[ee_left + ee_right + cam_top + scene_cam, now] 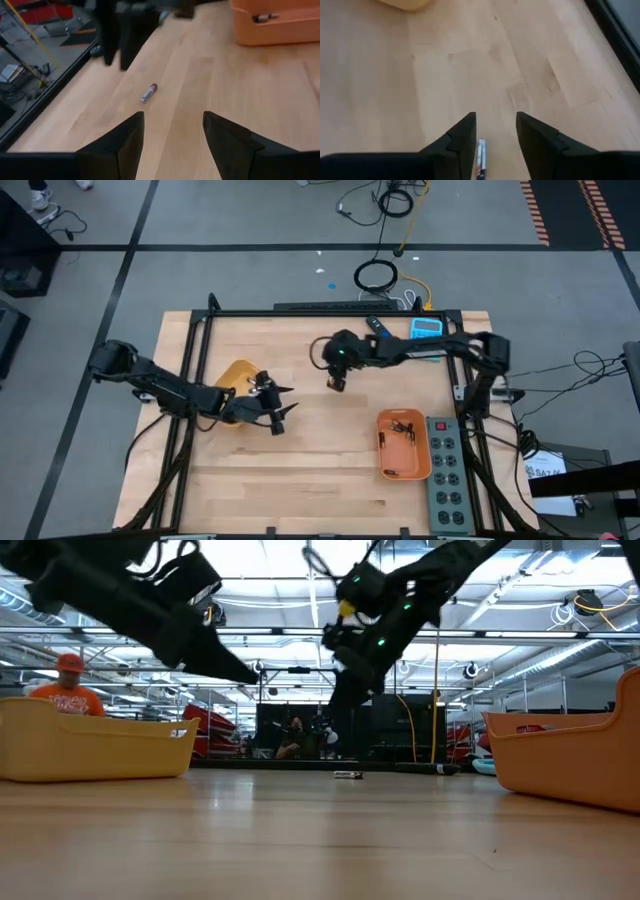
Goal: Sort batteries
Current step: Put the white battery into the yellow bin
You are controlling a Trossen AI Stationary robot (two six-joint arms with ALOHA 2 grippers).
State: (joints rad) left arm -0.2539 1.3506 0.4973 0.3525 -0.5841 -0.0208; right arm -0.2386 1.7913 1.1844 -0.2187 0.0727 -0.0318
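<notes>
Worktop [300, 470]: pale wood, filling the middle of the high view, carrying both trays and both arms.
Orange tray [403, 445]: sitting on the right side, already holding a few batteries.
Yellow tray [238, 372]: lying on the left side, partly hidden behind the left arm.
Left pincer [283, 413]: hanging released, fingers half open, beside the yellow tray; it is looking across at the loose battery [149, 92] from well apart.
Right pincer [495, 131]: hovering near the middle of the worktop, above the loose battery, fingers parted and grasping nothing.
Loose battery [481, 157]: lying flat on the bare wood, directly below the right pincer and showing in the gap between its fingers; its long axis is running along that gap, not across it.
Nearer arm: the right one, by a clear margin; it seems to be lining up for the pickup.
</notes>
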